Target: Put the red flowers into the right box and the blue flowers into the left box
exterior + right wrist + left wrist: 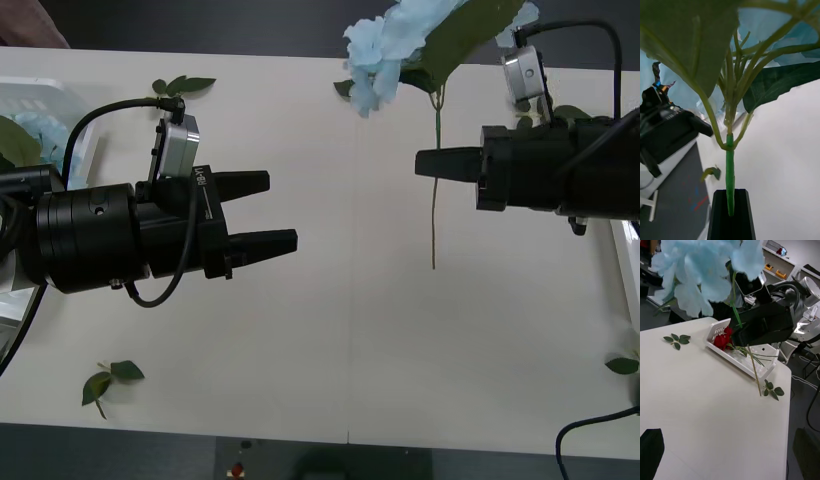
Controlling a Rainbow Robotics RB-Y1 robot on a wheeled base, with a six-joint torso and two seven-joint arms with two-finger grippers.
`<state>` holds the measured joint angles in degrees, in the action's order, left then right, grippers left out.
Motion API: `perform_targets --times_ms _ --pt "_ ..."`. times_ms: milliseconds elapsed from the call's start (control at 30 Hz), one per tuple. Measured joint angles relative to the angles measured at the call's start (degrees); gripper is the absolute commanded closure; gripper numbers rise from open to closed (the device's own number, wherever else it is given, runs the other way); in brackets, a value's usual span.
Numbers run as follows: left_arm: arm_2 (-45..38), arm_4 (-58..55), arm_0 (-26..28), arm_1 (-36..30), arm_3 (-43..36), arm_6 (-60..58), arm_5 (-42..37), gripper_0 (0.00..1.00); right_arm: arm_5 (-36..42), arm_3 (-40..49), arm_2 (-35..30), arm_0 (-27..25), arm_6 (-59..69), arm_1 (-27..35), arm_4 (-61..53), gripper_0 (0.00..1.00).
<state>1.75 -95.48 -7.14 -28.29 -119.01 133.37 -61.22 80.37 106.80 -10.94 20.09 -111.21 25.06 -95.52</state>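
Note:
My right gripper (pixel 425 162) is shut on the thin green stem of a pale blue flower (pixel 385 50), held above the table at the back right. Its fluffy head points away and the stem's end hangs toward me. In the right wrist view the stem (pixel 730 168) runs up from between the closed black fingers. My left gripper (pixel 262 212) hovers open and empty over the left half, its fingers (pixel 651 446) spread. Another blue flower (pixel 40 135) lies in the left box (pixel 72 100). Red flowers (pixel 724 339) lie in the right box (pixel 735 360), beneath my right gripper (pixel 763 324).
Loose green leaf sprigs lie at the back left (pixel 185 85), the front left (pixel 105 380) and the right edge (pixel 622 365). The right box's rim (pixel 630 255) shows at the table's right edge. A black cable (pixel 590 430) curls at the front right corner.

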Motion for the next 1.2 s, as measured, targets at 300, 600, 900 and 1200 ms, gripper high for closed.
perform_targets --times_ms 300,600,900,1200 --pt "0.0 -0.36 0.0 0.0 0.07 0.0 0.0 0.0 0.0 0.0 0.02 4.55 9.29 -0.03 -7.48 1.0" --pt "-0.01 -10.23 -0.17 -3.95 0.78 -0.14 0.0 0.0 0.0 0.0 0.05 10.39 16.01 -3.96 -7.61 1.0" --pt "0.84 -10.45 -5.74 -5.05 -0.42 -16.82 2.65 0.0 -0.76 0.0 2.64 11.56 16.58 -4.55 -7.61 1.0" --pt "5.46 -5.47 -10.35 -4.71 -1.89 -24.31 4.63 0.0 -1.51 0.0 3.6 11.56 16.58 -4.55 -7.61 1.0"
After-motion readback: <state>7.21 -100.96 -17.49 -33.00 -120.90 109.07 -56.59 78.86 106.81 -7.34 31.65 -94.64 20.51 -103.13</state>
